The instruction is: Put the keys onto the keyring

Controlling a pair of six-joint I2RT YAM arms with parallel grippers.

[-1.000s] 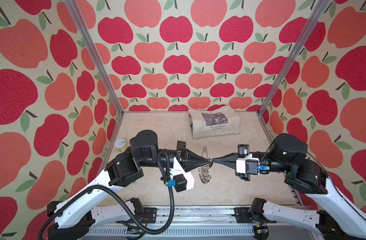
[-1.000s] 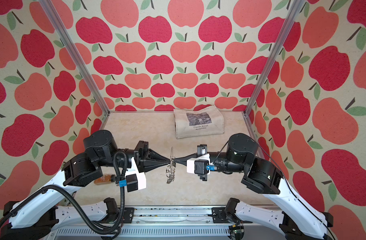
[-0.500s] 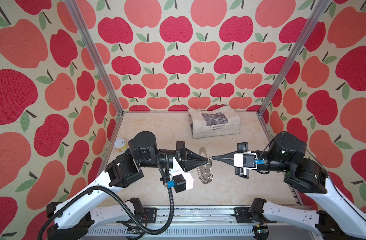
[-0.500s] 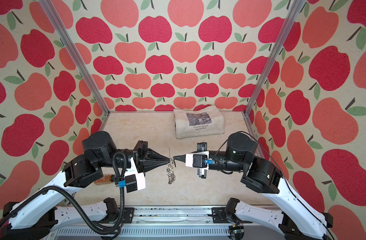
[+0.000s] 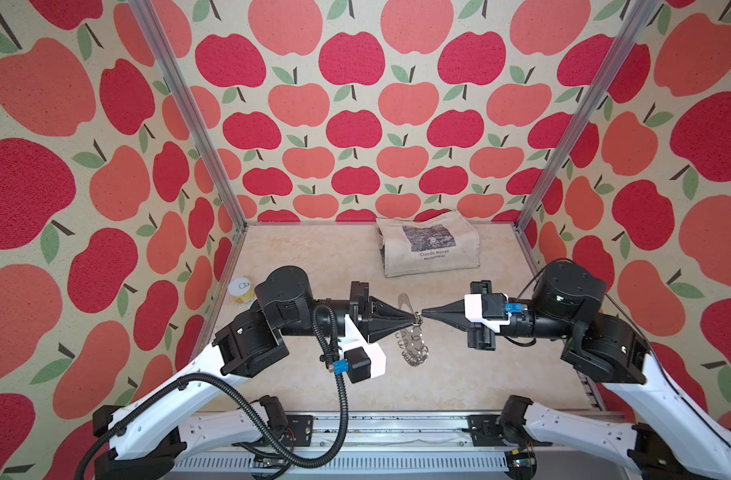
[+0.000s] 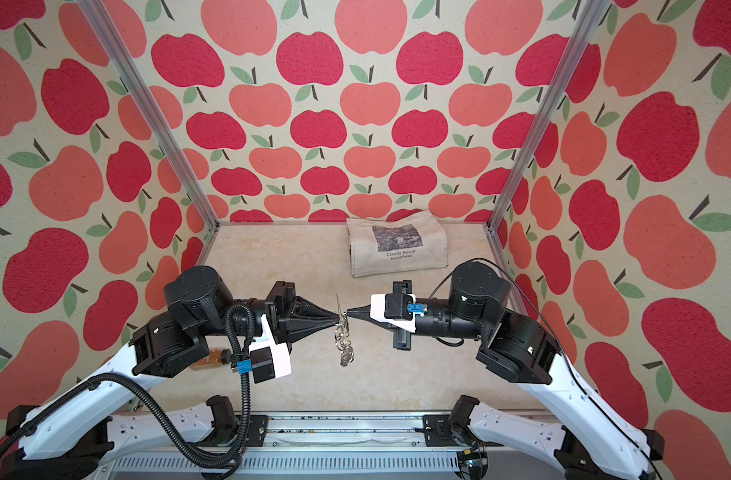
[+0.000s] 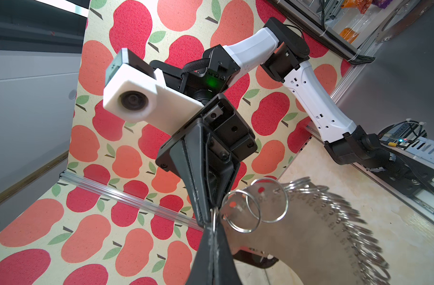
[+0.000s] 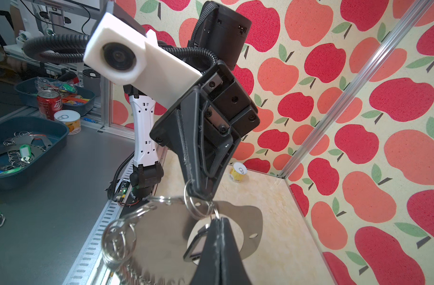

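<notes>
The keyring [image 5: 413, 347] hangs in the air mid-table, nearly edge-on in both top views [image 6: 345, 348], its silver rings dangling. My left gripper [image 5: 412, 321] and right gripper [image 5: 424, 314] meet tip to tip at its upper end. In the left wrist view the left gripper [image 7: 213, 223] is shut on one ring at the edge of the grey plate [image 7: 297, 237]. In the right wrist view the right gripper [image 8: 217, 220] is shut on a small thin ring, and the keys' black-framed tag [image 8: 195, 244] hangs just beneath it. The silver key itself I cannot make out.
A folded canvas bag [image 5: 428, 245] lies at the back right. A yellow can [image 5: 242, 290] stands by the left wall. An amber bottle [image 6: 207, 359] lies under the left arm. Outside the cell are trays [image 8: 25, 148] of spare rings and tags.
The right wrist has rolled, bringing its camera block from below the gripper up to its top. Both tips stay together at the keyring, which has barely moved.
</notes>
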